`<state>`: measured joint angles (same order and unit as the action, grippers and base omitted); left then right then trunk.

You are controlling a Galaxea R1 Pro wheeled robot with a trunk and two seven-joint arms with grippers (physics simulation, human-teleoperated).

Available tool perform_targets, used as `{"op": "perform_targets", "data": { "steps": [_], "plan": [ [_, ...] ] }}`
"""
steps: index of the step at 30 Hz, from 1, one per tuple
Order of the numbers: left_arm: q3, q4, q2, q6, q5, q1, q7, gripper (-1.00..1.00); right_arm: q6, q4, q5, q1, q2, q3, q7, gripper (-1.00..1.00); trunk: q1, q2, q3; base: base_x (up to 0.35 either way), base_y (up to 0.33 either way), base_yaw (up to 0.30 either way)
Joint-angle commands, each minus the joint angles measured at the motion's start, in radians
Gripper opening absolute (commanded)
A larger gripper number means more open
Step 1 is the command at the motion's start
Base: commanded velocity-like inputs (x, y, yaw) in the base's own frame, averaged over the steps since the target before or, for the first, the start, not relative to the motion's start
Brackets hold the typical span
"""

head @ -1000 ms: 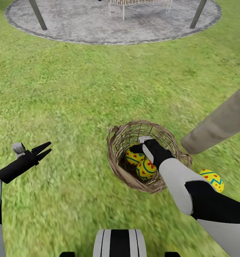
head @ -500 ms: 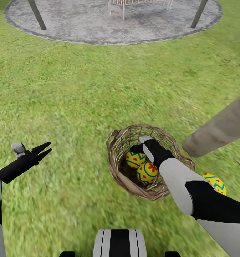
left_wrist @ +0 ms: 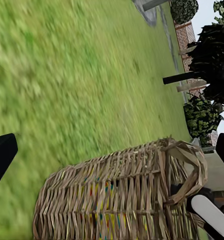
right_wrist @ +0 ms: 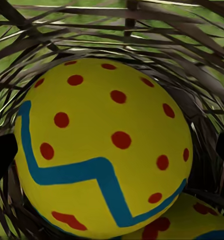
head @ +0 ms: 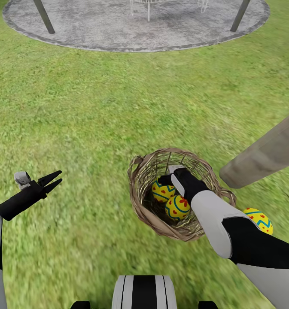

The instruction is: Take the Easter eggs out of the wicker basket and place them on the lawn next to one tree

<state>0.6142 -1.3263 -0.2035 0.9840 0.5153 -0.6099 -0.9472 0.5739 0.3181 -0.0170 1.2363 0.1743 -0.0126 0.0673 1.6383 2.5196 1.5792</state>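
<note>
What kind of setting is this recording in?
Apparently a simulated garden: broad green grass lawn, a grey round stone-paved patio beyond it, and a thick grey-beige tree trunk beside the round brown wicker basket.

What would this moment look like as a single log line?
right gripper: in basket, over egg, grip unclear | left gripper: open, idle | eggs in basket: two | third egg: on lawn by tree

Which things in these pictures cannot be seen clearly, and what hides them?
- Right pincer: in the head view its tips are behind its own wrist inside the wicker basket; open or shut is unclear.
- Egg on the lawn: partly covered by the right arm.
- Tree trunk: cut off by the right edge.
- Lower basket egg: in the right wrist view, partly behind the nearer egg and cut off by the picture's edge.
</note>
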Motion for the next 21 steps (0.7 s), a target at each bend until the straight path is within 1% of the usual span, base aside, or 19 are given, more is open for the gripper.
{"op": "perform_targets", "data": {
  "steps": [1, 2, 10, 21],
  "plan": [
    [0.001, 0.0, 0.0, 0.004, -0.001, -0.001, -0.004, 1.0, 0.006, 0.001, -0.001, 0.0, 0.0, -0.001, 0.002, 1.0, 0.0, 0.0, 0.001, 0.0, 0.0, 0.0],
    [0.001, 0.0, 0.0, 0.004, -0.001, -0.001, -0.004, 1.0, 0.006, 0.0, -0.001, 0.0, 0.0, -0.001, 0.002, 1.0, 0.0, 0.0, 0.001, 0.0, 0.0, 0.0],
    [0.001, 0.0, 0.0, 0.004, -0.001, -0.001, -0.002, 1.0, 0.006, -0.001, -0.001, 0.0, 0.0, -0.001, -0.001, 1.0, 0.003, 0.002, 0.031, 0.0, 0.0, 0.0],
    [0.001, 0.001, 0.0, 0.004, -0.001, -0.001, -0.002, 1.0, 0.007, -0.001, -0.001, 0.0, 0.0, 0.001, -0.002, 1.0, 0.004, 0.002, 0.035, 0.0, 0.0, 0.0]
  ]
}}
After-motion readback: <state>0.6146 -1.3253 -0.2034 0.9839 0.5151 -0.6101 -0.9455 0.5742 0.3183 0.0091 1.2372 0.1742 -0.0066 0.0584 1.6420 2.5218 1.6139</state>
